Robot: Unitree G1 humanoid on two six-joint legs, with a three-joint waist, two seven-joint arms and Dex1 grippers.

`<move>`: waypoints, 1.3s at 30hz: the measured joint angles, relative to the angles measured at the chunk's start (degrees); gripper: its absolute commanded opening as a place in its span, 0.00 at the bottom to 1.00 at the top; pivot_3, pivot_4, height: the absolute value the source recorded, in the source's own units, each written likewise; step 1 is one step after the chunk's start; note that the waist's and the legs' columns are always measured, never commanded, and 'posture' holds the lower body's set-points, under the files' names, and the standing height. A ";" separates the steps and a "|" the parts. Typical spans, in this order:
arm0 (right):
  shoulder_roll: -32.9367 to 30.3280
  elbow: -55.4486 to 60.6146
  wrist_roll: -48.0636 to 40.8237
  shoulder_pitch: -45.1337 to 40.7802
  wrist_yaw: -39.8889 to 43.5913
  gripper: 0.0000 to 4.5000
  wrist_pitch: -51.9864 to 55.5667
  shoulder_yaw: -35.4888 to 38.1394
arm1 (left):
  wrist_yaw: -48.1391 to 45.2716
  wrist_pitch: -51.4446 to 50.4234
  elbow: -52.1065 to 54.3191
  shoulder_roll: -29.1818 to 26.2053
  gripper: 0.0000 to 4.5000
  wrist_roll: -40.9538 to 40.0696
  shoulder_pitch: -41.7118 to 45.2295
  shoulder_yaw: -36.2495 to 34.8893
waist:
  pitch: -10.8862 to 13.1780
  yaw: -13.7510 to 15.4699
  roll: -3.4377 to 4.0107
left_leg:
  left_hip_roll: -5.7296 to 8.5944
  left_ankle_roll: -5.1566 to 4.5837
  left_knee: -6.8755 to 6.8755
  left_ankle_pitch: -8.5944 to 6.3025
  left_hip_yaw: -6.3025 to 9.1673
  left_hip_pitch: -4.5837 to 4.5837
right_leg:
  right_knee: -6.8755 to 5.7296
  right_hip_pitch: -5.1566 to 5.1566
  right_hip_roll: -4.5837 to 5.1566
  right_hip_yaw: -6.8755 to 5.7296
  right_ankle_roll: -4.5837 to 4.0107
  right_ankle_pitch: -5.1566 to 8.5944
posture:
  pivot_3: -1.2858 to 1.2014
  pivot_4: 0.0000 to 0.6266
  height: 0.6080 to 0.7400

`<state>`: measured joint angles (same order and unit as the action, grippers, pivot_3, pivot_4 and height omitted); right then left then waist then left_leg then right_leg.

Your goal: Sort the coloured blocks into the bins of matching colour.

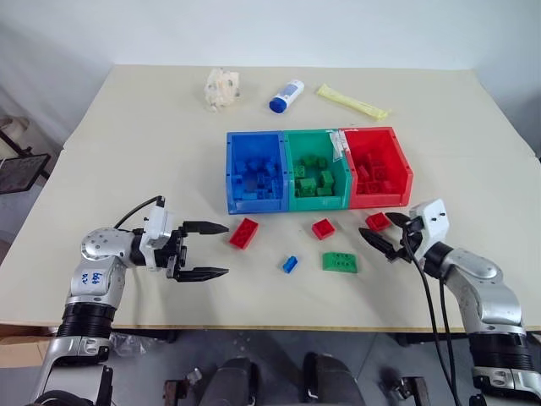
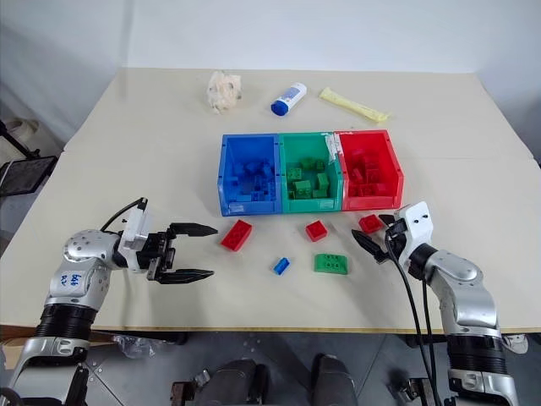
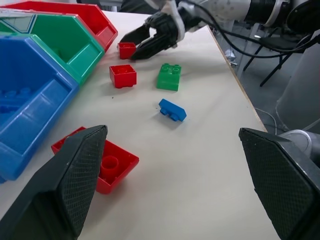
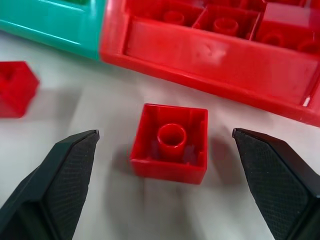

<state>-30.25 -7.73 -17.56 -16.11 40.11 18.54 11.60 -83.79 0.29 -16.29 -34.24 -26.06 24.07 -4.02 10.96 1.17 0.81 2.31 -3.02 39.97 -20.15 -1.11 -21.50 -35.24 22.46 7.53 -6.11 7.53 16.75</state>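
— Nearest in, what is each arm doing?
— Left gripper [image 1: 205,251] points level across the table [image 1: 127,169], jaws wide, empty, near a red brick [image 1: 243,232].
— And the right?
— Right gripper [image 1: 385,234] angles slightly down, spread open around a small red block [image 4: 170,142], not gripping it, just before the red bin [image 1: 404,173].
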 measured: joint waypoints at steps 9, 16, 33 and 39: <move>1.10 3.12 -0.41 2.77 -1.34 0.33 -1.07 0.08 | 0.31 -0.20 0.23 -0.01 1.00 -0.53 -0.36 -0.01 | 0.00 -0.11 0.00 | -0.01 0.00 -0.01 0.00 0.00 0.00 | -0.06 0.01 -0.01 0.01 0.00 0.00 | 0.52 0.24 1.00; -2.12 14.44 -4.78 3.22 -0.83 0.33 3.60 1.42 | 0.33 -0.21 0.23 -0.04 1.00 -0.62 -0.38 -0.01 | 0.00 -0.09 0.00 | -0.01 0.00 0.00 0.00 -0.03 0.02 | -0.05 0.01 -0.01 0.02 0.00 0.00 | 0.52 0.24 1.00; -4.90 -15.53 1.68 -23.12 3.63 0.99 -8.00 -2.34 | 1.84 0.15 0.30 1.67 1.00 -0.62 -0.25 0.15 | 0.00 -1.37 0.00 | -0.01 -0.01 -0.10 0.00 -0.01 0.03 | -0.08 0.04 0.01 -0.04 -0.03 0.02 | 0.52 0.24 1.00; -7.71 -13.63 1.46 -21.83 8.90 0.99 -7.79 -2.48 | 1.71 0.07 2.21 1.46 1.00 -0.77 -0.79 0.05 | 0.00 -1.25 0.00 | -0.01 -0.01 -0.09 0.00 0.03 0.03 | -0.08 0.03 0.04 0.01 -0.03 0.02 | 0.52 0.24 1.00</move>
<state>-37.96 -21.36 -16.11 -37.94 49.01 10.75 9.11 -82.07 0.36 -14.08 -32.79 -26.83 23.28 -3.98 10.96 -0.08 0.81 2.31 -3.03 39.88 -20.14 -1.09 -21.47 -35.32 22.49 7.57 -6.10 7.50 16.77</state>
